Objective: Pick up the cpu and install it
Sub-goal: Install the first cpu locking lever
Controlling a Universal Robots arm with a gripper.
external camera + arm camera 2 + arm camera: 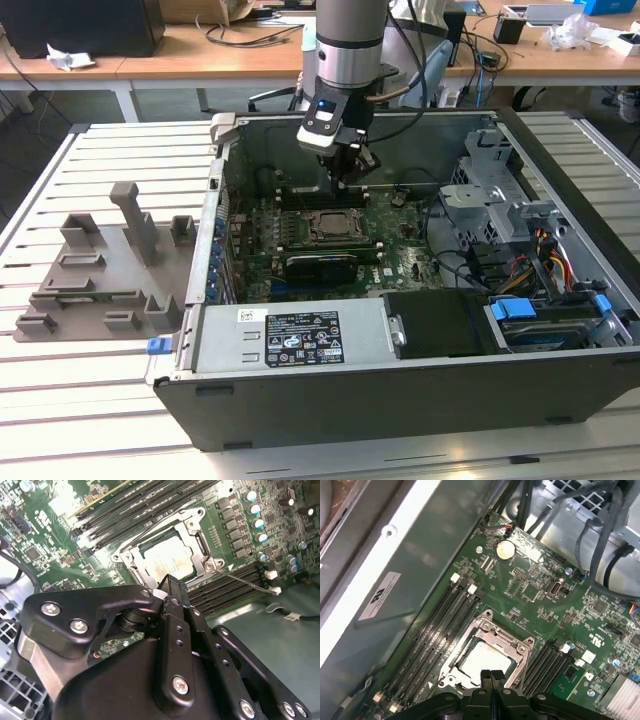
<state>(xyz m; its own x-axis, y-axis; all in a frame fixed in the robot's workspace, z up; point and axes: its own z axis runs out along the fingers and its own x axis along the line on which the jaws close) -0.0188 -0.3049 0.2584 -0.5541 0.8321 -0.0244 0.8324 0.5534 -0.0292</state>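
Observation:
The cpu (167, 560) (485, 661) is a pale silver-grey square lying flat in the socket on the green motherboard. The socket's metal bracket frame (197, 537) (492, 630) surrounds it. My gripper (352, 172) (170, 584) (491, 675) hangs inside the open computer case a little above the socket (335, 226). Its two black fingers are pressed together with nothing between them. In both wrist views the fingertips overlap the cpu's near edge, and I see no contact with it.
Black memory slots (432, 630) (235, 587) flank the socket. Case walls (215, 215), a drive cage (480, 175), cables (545, 255) and a labelled power supply (300, 335) ring the board. A grey fixture (100, 265) lies on the slatted table at the exterior view's left.

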